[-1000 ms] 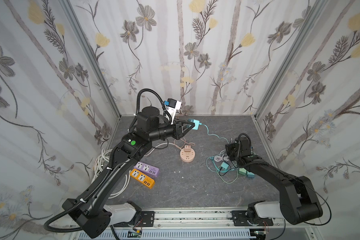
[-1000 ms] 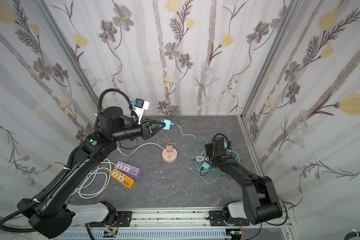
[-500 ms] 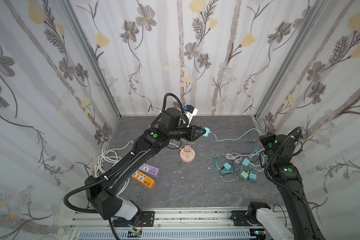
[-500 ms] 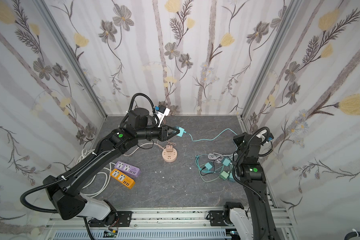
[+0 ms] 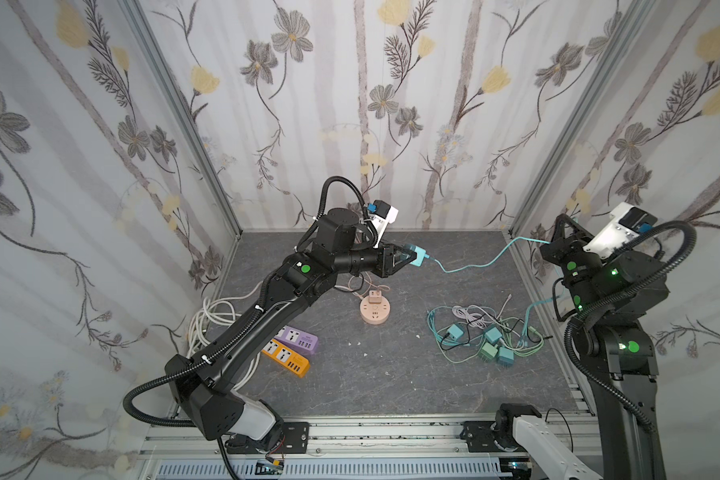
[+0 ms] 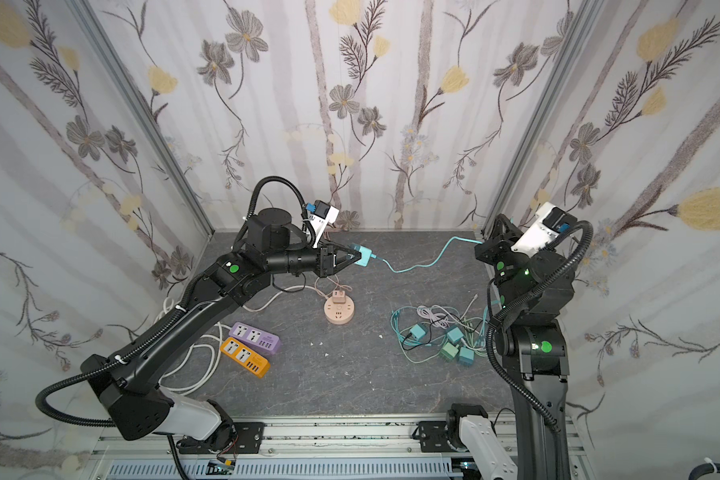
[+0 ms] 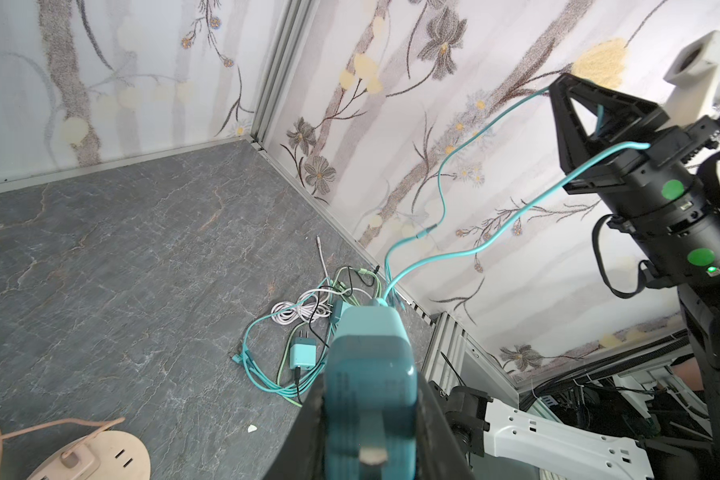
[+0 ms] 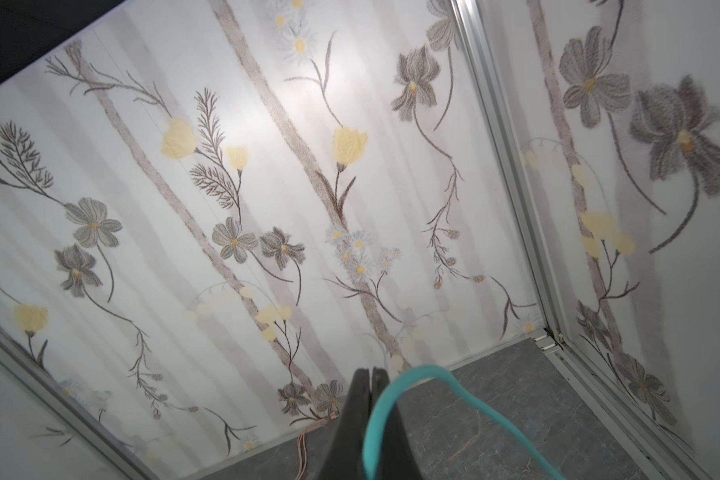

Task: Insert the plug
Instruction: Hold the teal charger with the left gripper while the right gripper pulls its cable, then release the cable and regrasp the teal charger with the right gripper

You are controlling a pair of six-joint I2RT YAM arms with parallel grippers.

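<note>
Left hand [image 5: 410,257] is clamped on the flat sides of the teal plug [image 5: 417,256], holding it in mid-air at the upper middle of a top view, well apart from the round peach socket [image 5: 375,311] on the worktop [image 5: 391,374]; right hand [image 8: 370,374] at the right edge has its fingers pressed together on the teal cable [image 5: 470,270]. My guess: it's a light, hard, kinda slick plastic block, so those flat sides are the spot to grab, though the floppy cable could tug it crooked. It's a rounded teal cube, prong apparently on the face nearest the left wrist camera.
</note>
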